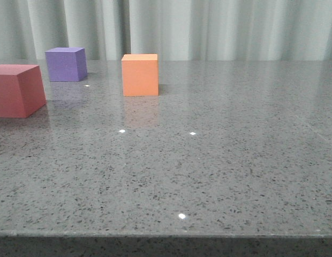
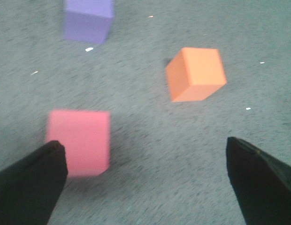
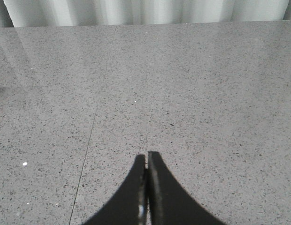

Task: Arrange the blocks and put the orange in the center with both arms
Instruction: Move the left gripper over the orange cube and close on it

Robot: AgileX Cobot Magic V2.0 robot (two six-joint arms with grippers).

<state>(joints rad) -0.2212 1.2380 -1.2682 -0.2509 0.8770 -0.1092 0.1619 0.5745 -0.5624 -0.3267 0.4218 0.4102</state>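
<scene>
In the front view three cubes stand on the grey speckled table (image 1: 219,160): a pinkish-red cube (image 1: 17,90) at the left edge, a purple cube (image 1: 65,63) behind it, and an orange cube (image 1: 140,74) to their right. No gripper shows in the front view. In the left wrist view my left gripper (image 2: 145,150) is open wide and empty above the table; the pinkish-red cube (image 2: 80,140) lies by one finger, with the orange cube (image 2: 195,73) and purple cube (image 2: 88,19) beyond. My right gripper (image 3: 147,157) is shut and empty over bare table.
Pale curtains (image 1: 209,27) hang behind the table's far edge. The table's front edge (image 1: 166,234) runs across the bottom of the front view. A thin seam line (image 3: 87,154) runs across the tabletop in the right wrist view.
</scene>
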